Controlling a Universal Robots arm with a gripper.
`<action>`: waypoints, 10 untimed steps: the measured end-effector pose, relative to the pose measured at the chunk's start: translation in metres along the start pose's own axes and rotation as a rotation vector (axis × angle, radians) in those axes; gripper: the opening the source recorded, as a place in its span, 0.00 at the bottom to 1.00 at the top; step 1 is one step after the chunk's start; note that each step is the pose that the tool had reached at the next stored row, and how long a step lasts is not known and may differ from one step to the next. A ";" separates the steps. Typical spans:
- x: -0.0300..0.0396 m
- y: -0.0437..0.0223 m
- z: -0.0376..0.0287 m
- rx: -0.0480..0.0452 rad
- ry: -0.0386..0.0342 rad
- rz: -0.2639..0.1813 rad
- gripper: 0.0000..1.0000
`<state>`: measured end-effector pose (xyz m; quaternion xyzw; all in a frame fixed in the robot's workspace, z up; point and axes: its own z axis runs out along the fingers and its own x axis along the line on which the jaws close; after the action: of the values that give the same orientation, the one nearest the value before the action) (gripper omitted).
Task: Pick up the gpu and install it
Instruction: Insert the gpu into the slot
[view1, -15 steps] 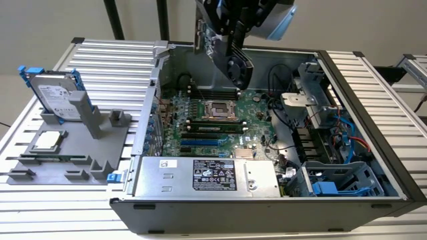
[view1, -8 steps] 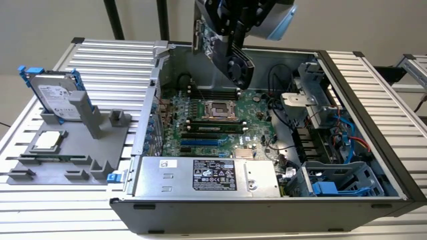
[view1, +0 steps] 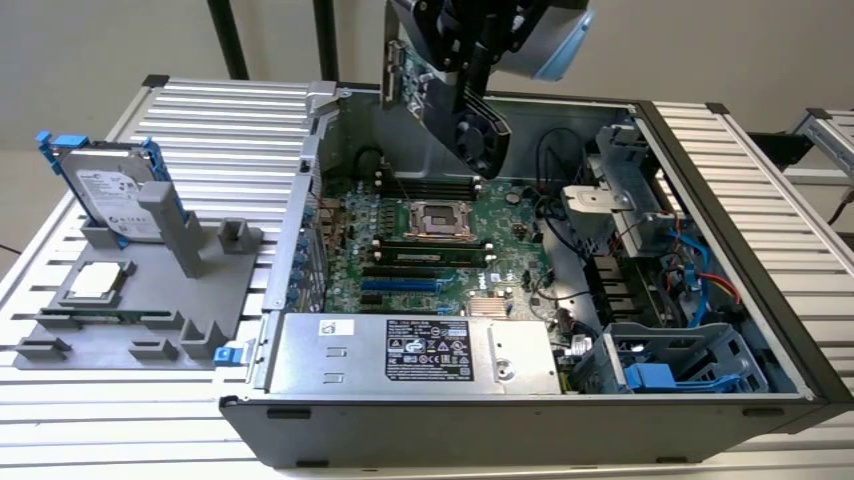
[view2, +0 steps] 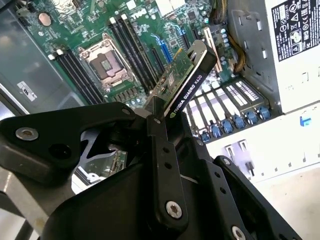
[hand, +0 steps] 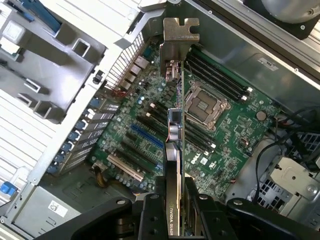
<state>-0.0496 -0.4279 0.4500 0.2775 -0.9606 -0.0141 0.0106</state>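
You had the open computer case (view1: 721, 200) lying on its side, with its motherboard (view1: 441, 240) facing up. Above it, well clear of the board, hung the gpu (view1: 474, 125), turned on edge. In the first wrist view its silver bracket (hand: 179, 37) pointed toward the case's slotted rear wall (hand: 126, 57). Your gripper (hand: 172, 201) was closed on the gpu, one finger on each face of the card near its middle. I judge the pickup done and the install in hand: carried over, not yet seated. The next move called for lining the card's lower edge over an expansion slot (hand: 147, 136), with the bracket at the rear opening, before any straight push down.
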 end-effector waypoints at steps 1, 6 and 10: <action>0.0000 0.0000 0.0000 0.0000 0.0001 -0.005 0.00; 0.0000 0.0000 0.0000 0.0003 0.0009 -0.029 0.00; 0.0000 0.0000 0.0000 0.0006 0.0016 -0.048 0.00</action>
<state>-0.0496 -0.4279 0.4500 0.3006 -0.9536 -0.0139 0.0109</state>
